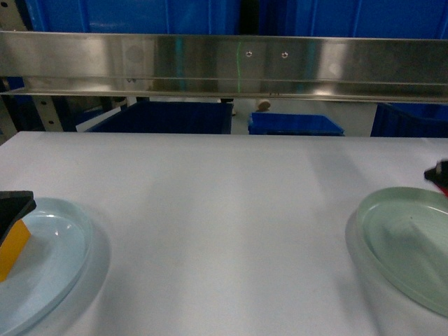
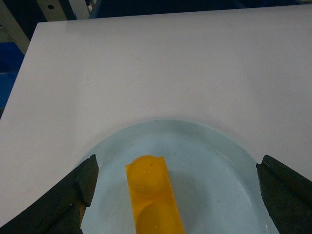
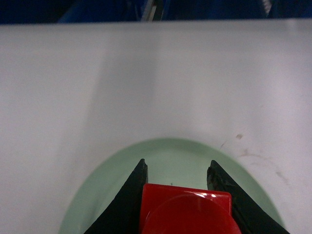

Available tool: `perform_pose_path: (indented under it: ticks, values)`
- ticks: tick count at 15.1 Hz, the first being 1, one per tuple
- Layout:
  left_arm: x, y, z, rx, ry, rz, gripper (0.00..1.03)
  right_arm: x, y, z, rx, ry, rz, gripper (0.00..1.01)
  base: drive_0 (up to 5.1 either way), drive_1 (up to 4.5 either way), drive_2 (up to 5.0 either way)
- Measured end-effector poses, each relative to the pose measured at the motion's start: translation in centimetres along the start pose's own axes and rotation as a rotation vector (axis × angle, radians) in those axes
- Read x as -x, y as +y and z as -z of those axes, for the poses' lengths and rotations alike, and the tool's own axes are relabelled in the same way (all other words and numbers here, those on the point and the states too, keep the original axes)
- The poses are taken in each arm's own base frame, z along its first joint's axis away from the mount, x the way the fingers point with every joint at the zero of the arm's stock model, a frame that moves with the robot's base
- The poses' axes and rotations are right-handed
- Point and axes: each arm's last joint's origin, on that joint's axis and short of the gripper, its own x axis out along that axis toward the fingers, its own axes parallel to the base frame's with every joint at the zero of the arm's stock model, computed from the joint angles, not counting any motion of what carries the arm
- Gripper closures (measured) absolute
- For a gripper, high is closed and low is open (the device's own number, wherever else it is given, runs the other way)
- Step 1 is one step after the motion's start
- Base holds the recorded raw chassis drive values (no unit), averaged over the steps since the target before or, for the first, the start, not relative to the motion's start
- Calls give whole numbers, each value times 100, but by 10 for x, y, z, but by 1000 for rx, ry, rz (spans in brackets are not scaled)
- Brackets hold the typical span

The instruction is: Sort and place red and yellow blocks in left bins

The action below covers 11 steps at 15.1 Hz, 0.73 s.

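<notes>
An orange-yellow block (image 2: 153,195) with round studs lies on a pale blue plate (image 2: 214,156); it also shows at the left edge of the head view as the yellow block (image 1: 12,248). My left gripper (image 2: 176,163) is open wide, its fingers well clear on either side of that block. Over a green plate (image 3: 170,156), my right gripper (image 3: 177,165) is shut on a red block (image 3: 187,209). In the head view the right gripper (image 1: 437,175) sits at the right edge beside the green plate (image 1: 413,245). A deep blue bin (image 1: 164,117) stands beyond the table, left of centre.
A steel rail (image 1: 224,66) crosses the upper head view, with blue crates behind it. A smaller blue tray (image 1: 294,124) and another blue crate (image 1: 409,119) lie past the table's far edge. The white table (image 1: 224,210) stretches between the two plates.
</notes>
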Motion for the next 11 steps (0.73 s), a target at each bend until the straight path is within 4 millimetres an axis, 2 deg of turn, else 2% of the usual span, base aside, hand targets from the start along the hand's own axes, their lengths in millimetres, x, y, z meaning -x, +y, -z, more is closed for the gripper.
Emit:
perform_pose_path:
  ticks: [2,4,8,11]
  values:
    - [0,0,0,0,0,0,5,15,4,-12,-32,-52,21,72,0,0,0]
    - [0,0,0,0,0,0,5,26,6,-13,-64,-66,35,72,0,0,0]
    - [0,0,0,0,0,0,5,43,9,-8,-87,-98,43,72,0,0,0]
    - [0,0,0,0,0,0,5,44,7,0,-94,-77,57,72,0,0,0]
